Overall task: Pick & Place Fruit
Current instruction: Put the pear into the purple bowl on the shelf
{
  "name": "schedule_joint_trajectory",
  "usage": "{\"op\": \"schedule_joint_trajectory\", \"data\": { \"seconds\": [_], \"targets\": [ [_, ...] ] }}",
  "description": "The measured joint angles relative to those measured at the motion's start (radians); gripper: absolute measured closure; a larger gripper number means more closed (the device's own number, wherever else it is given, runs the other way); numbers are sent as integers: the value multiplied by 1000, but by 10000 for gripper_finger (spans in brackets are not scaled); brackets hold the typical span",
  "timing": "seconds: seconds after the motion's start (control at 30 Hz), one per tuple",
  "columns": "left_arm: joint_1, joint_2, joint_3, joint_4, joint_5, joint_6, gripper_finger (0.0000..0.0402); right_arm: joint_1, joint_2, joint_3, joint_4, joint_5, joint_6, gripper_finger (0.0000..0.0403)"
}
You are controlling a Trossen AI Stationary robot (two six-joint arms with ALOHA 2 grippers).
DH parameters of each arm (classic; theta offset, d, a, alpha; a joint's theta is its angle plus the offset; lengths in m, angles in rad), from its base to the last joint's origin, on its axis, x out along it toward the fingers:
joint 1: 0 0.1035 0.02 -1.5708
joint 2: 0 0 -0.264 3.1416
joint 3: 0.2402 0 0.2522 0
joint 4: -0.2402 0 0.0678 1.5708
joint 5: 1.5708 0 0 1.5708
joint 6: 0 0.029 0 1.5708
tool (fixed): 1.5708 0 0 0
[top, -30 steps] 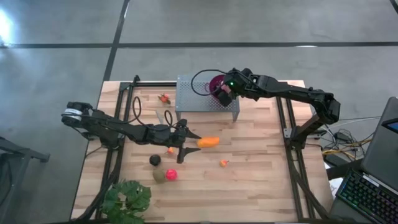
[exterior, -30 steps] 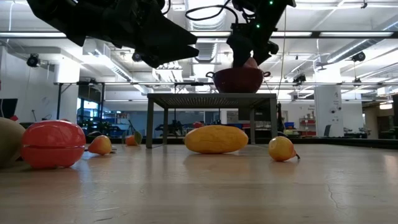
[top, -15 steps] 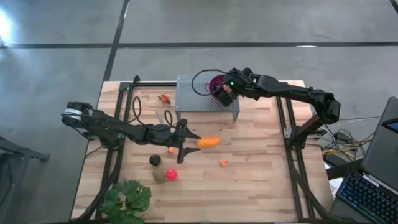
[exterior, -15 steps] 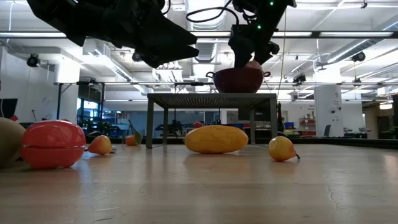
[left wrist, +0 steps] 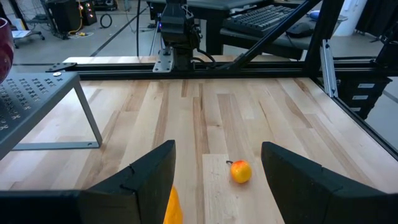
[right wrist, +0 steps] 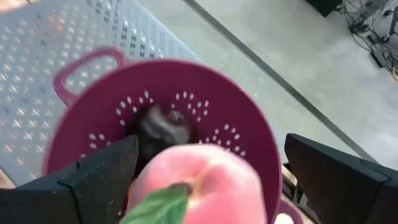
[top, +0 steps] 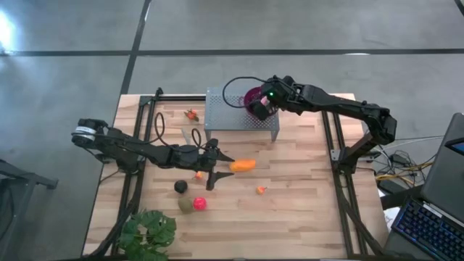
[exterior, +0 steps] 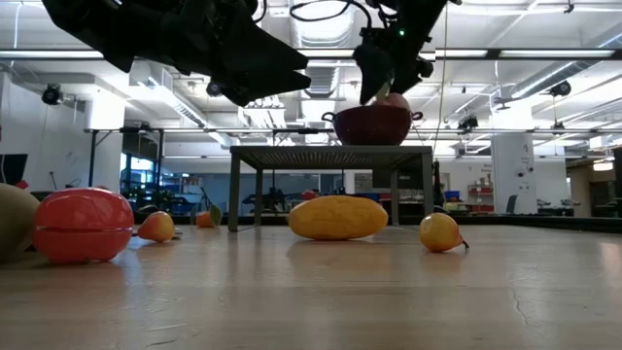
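My right gripper (right wrist: 211, 149) is open above the purple perforated bowl (right wrist: 87, 127), which stands on a grey perforated stand (top: 232, 116). The pink ball (right wrist: 205, 180) lies in the bowl beside a dark ball (right wrist: 158, 127), between the fingers but apart from them. In the low view it shows above the rim (exterior: 392, 100). My left gripper (top: 220, 168) hovers open over the table, next to the elongated orange piece (top: 243, 165). On the wood rest a black ball (top: 180, 187), an olive-green piece (top: 186, 205), a red ball (top: 199, 204) and tiny orange-red bits (top: 261, 190).
The leafy green plant (top: 148, 233) sits at the table's near left corner. Another orange-red bit (top: 191, 114) lies left of the stand, and one (top: 198, 175) lies under my left arm. Bare wood spreads right of the orange piece. A laptop (top: 442, 181) stands off the table's right.
My right gripper has risen from the bowl. The pink ball has stayed in the bowl, showing above its rim.
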Motion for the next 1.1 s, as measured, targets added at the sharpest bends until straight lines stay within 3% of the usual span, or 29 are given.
{"op": "schedule_joint_trajectory", "data": {
  "seconds": [0.53,0.9,1.1],
  "targets": [
    [0,0,0,0,0,0,158,102,-2,145,1,-3,-86,3],
    [0,0,0,-11,0,0,158,332,-9,217,-99,-3,-146,3],
    [0,0,0,-11,0,0,158,485,-26,213,-163,-3,-90,3]
  ]
}}
